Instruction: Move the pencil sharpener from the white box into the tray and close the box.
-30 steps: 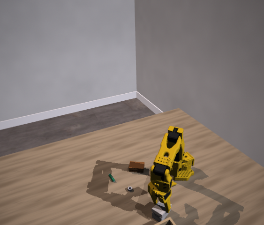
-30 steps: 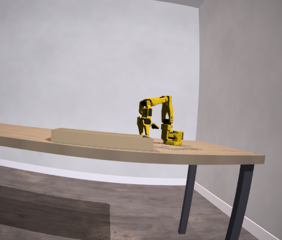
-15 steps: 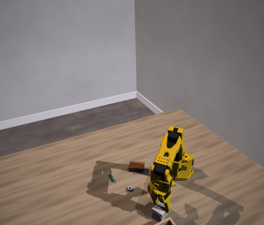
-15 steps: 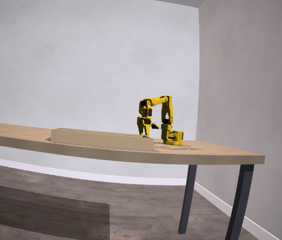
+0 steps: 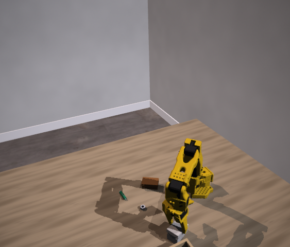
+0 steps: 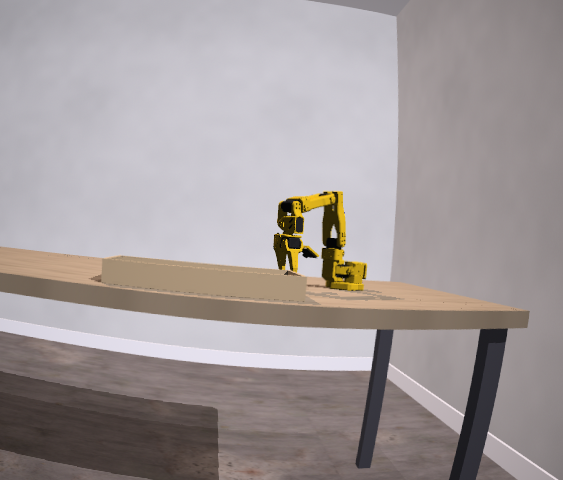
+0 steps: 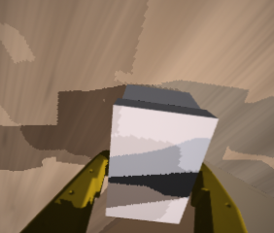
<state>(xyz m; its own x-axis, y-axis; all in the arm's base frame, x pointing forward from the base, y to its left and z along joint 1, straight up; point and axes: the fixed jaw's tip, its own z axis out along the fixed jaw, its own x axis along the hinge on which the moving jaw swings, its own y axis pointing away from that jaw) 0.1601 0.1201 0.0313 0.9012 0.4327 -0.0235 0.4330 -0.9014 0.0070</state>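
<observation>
The white box stands at the bottom of the top view, beside the tray. Its lid (image 5: 173, 231) (image 7: 161, 126) covers the base (image 5: 171, 237) (image 7: 158, 94), whose darker wall shows below the lid's rim. I cannot tell whether the lid is fully down. My gripper (image 5: 178, 227) (image 6: 288, 269) (image 7: 154, 162) points down and is shut on the lid, one finger at each side. The tray (image 6: 198, 280) is a long pale wooden one. Only a corner of its rim (image 5: 186, 241) shows in the top view, and its inside is hidden. The pencil sharpener is not in view.
A brown block-like box (image 5: 150, 182) lies left of the arm. A small green cylinder (image 5: 122, 195) and a small white ring-shaped piece (image 5: 142, 206) lie on the table (image 5: 60, 196) (image 6: 426, 299) farther left. The tray's wall runs close beside the white box.
</observation>
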